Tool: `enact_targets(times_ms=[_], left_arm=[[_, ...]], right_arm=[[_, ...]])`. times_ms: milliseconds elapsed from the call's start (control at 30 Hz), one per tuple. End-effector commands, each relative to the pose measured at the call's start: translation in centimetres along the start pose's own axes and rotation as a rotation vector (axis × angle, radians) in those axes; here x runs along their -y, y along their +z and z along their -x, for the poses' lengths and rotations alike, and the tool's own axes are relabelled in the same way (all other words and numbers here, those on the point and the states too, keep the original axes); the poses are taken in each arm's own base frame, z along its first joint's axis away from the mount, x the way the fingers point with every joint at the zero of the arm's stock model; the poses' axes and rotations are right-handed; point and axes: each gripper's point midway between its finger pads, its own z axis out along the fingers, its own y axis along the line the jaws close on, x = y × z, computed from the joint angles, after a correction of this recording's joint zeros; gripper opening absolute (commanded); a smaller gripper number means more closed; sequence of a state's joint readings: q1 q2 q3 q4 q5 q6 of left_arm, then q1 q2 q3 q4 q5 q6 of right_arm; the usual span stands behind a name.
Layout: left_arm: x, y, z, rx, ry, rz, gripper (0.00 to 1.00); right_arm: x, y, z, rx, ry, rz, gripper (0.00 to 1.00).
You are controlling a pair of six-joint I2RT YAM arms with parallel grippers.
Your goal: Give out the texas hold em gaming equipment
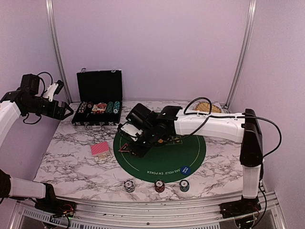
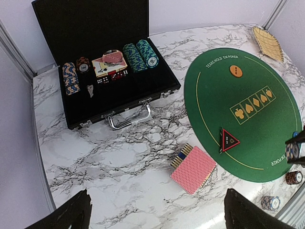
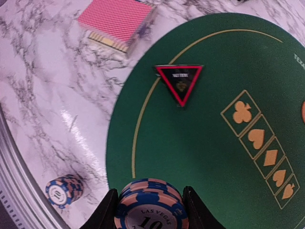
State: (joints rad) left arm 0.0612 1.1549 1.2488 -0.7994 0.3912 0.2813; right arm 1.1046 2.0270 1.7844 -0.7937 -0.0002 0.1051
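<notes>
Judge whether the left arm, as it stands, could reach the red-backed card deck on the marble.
Probably yes. The left gripper hangs open off to the left, the card deck lies uncovered, and the right arm is over the green mat.

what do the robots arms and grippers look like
The left arm and right arm have smooth white links joined by black joint blocks, with thin black cables looping loosely alongside. The left gripper and right gripper are black, with flat tapering jaws. No markings are legible.
</notes>
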Motion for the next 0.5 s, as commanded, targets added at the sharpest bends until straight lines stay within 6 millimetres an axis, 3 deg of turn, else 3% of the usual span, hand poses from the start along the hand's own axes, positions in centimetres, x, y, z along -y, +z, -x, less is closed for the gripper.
enact_targets(times_ms=[0, 100, 267, 467], left_arm=[[0.2, -0.9, 0.1, 0.0, 0.016, 0.008, 0.99], [0.2, -1.0, 0.0, -0.001, 0.016, 0.009, 0.99], [0.2, -0.9, -0.1, -0.006, 0.017, 0.005, 0.99], [0.2, -0.7, -0.5, -0.018, 0.019, 0.002, 0.99]], right_arm=[[7.3, -2.4, 2.2, 0.073, 0.111, -0.112, 0.07], [12.9, -2.5, 2.5, 0.101, 0.194, -0.172, 0.07], [20.6, -1.7, 2.1, 0.109, 0.287, -0.261, 0.07], [27.3, 1.0, 0.7, 0.074, 0.351, -0.344, 0.07]])
